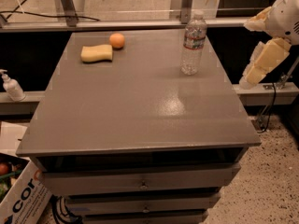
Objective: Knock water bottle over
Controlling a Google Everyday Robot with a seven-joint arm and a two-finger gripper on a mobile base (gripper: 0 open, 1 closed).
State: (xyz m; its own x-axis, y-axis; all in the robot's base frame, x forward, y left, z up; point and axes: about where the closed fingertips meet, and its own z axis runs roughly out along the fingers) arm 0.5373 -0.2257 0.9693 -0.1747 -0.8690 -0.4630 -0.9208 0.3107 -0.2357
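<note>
The table (140,111) is showing a smooth, semi-gloss grey top. The bottle (193,43) is looking like clear ribbed plastic, the sponge (96,53) matt and porous. The gripper (257,50), hanging off the table's right edge, is showing matt cream padding.

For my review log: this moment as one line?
water bottle upright on table | end effector off table's right edge, apart from bottle

i count one clear ribbed plastic water bottle (193,43), one round orange fruit (117,40), one yellow sponge (96,53), one small white pump bottle (11,86), and one cream gripper (262,60) beyond the grey table (140,115)'s right edge.
</note>
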